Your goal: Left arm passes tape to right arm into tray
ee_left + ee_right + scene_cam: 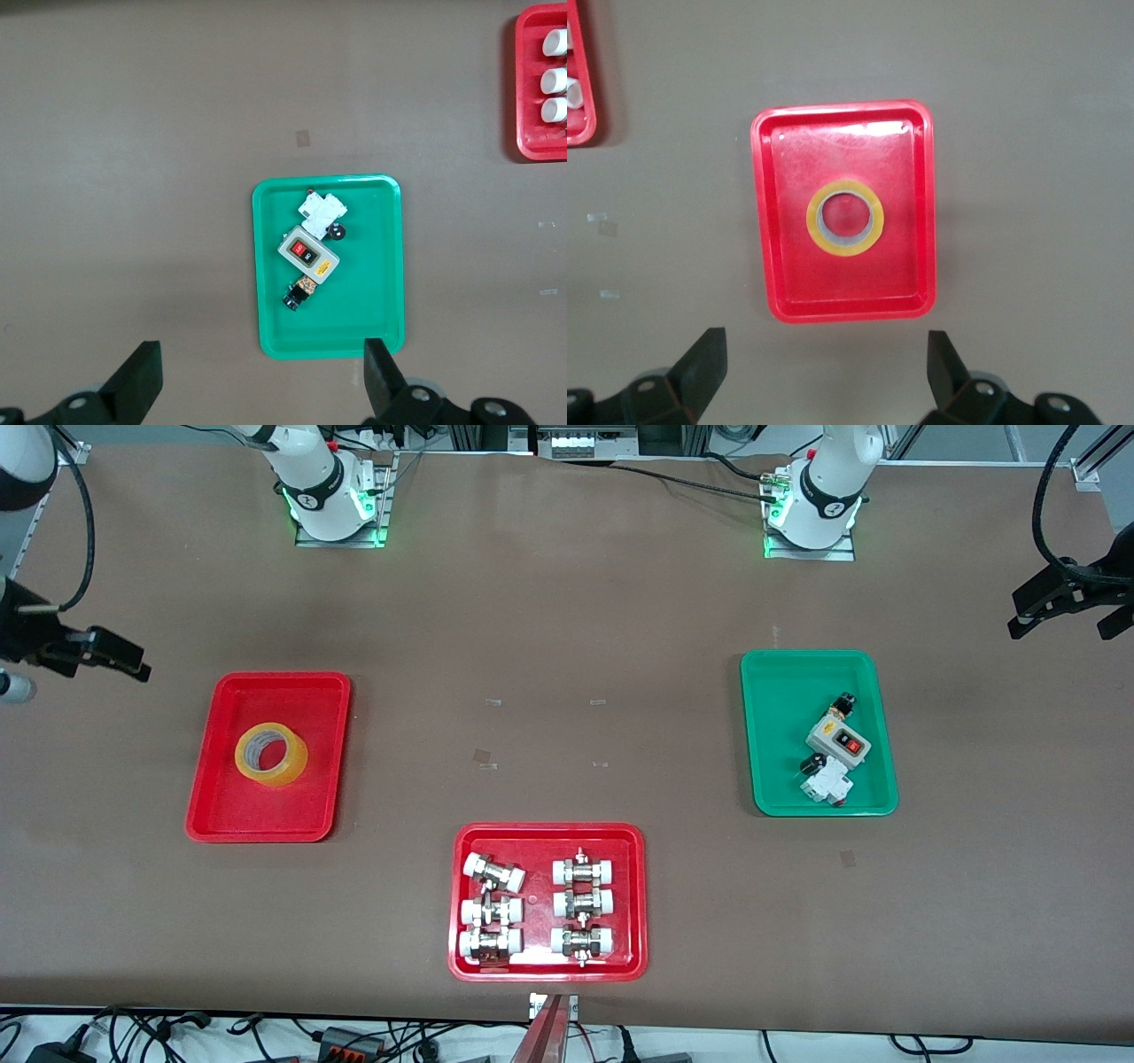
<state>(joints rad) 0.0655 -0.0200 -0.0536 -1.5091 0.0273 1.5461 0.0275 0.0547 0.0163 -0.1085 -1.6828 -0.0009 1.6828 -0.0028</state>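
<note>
The yellow tape (270, 755) lies flat in the plain red tray (266, 815) toward the right arm's end of the table. In the right wrist view the tape (844, 218) sits at the middle of the tray (842, 305). My right gripper (113, 657) hangs open and empty over the bare table beside that tray, and its fingers show wide apart around the gripper's midpoint (824, 354). My left gripper (1059, 615) is open and empty over the table at the left arm's end, beside the green tray, and it shows again in the left wrist view (259, 367).
A green tray (780, 691) holds a switch box (838, 741) and small electrical parts; it also appears in the left wrist view (372, 266). A red tray of white-capped metal fittings (549, 837) stands nearer the front camera, mid-table. Small tape marks dot the brown table.
</note>
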